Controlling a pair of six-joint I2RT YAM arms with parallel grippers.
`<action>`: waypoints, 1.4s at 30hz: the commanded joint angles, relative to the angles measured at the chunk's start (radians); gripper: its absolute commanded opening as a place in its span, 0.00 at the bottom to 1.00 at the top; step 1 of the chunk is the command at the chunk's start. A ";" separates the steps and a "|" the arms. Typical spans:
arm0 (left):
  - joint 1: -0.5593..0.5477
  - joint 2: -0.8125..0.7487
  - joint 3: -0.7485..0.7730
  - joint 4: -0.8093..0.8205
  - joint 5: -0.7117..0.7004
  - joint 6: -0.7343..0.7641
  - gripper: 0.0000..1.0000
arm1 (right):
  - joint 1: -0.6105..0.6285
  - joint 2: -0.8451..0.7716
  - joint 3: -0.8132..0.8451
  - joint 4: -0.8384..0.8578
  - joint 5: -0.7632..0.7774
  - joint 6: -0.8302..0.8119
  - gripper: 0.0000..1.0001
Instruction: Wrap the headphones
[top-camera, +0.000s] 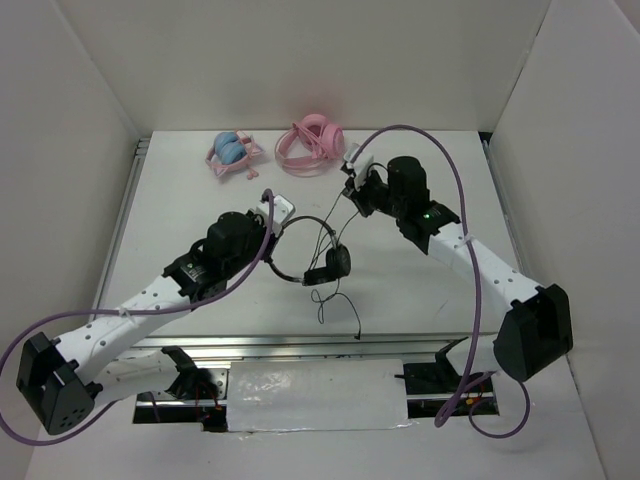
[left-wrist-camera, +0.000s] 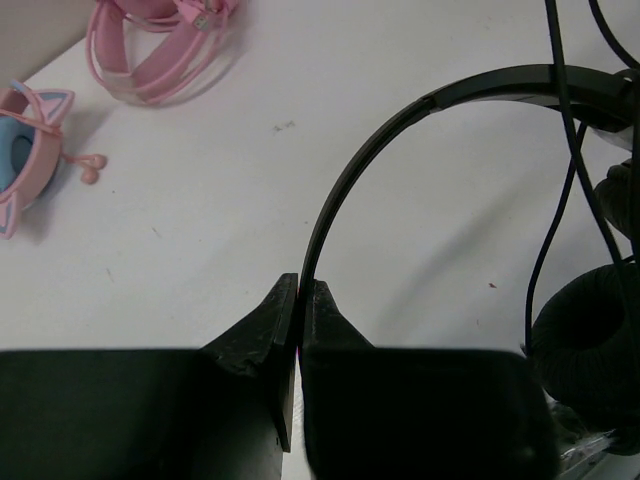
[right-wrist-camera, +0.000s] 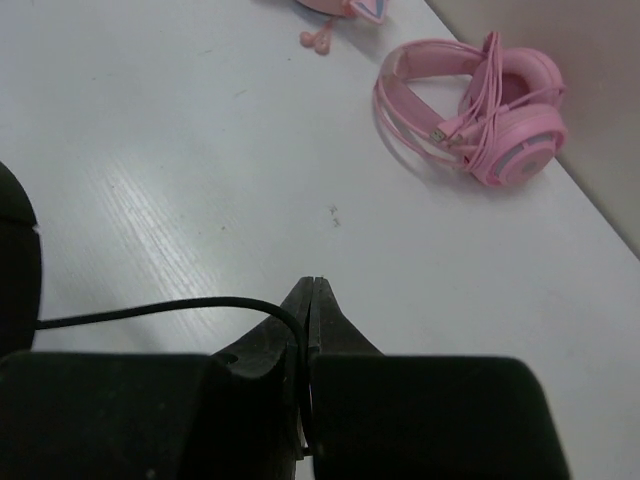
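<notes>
One black headphones (top-camera: 335, 262) in left pincer (left-wrist-camera: 300, 290) and right pincer (right-wrist-camera: 311, 290); two pink headphones (top-camera: 312, 143) (top-camera: 233, 152).

Black headphones (top-camera: 335, 263), all-pink set (top-camera: 311, 143), pink-and-blue set (top-camera: 234, 152), white table (top-camera: 400, 290).

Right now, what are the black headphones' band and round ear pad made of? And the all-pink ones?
The black headphones' headband looks like smooth hard plastic, with a faint sheen along its edge. The ear pad seems to be soft foam: matte, fuzzy, no shine. The all-pink headphones look like smooth plastic, though their cushions could be padded.
</notes>
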 joint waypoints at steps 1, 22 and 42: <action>-0.004 -0.044 0.003 0.054 -0.060 -0.016 0.00 | -0.035 -0.088 -0.052 0.127 -0.042 0.062 0.00; -0.004 -0.033 0.100 -0.010 -0.085 -0.019 0.00 | -0.054 -0.035 -0.009 0.241 0.272 0.220 0.19; 0.074 -0.018 0.258 -0.093 -0.100 -0.275 0.00 | -0.008 0.241 0.187 0.160 0.373 0.363 1.00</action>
